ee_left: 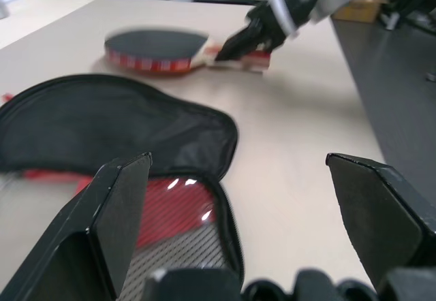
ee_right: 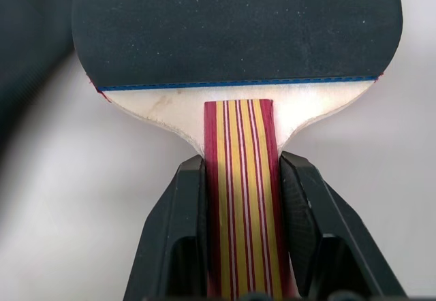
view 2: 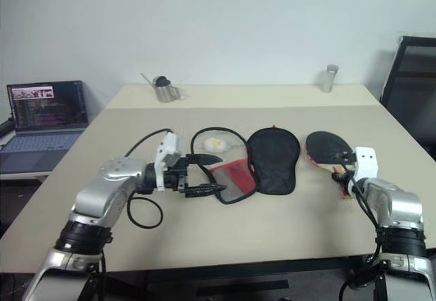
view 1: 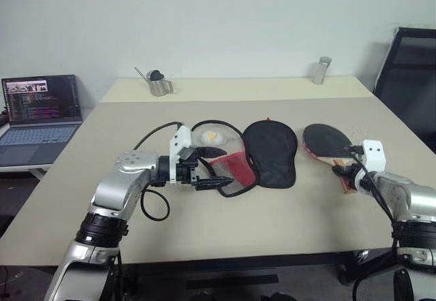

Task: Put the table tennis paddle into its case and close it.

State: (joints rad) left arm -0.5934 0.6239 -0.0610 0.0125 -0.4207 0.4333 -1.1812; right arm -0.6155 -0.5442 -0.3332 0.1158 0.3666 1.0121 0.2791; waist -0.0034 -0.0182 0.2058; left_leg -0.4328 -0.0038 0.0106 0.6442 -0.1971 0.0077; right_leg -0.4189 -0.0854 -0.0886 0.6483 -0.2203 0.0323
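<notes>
I am finding no readable text, brand or number anywhere; the laptop is showing coloured lines on its screen, too small to read.

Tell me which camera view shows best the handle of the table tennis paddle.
The right wrist view: the striped handle is close, between the right gripper fingers. In the eye views the gripper mostly covers it; the left wrist view shows it far away.

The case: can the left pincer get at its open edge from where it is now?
Probably yes. The left pincer stands open right at the case, by its red mesh flap, with nothing between them. The right pincer grips the paddle, well off to the side.
</notes>
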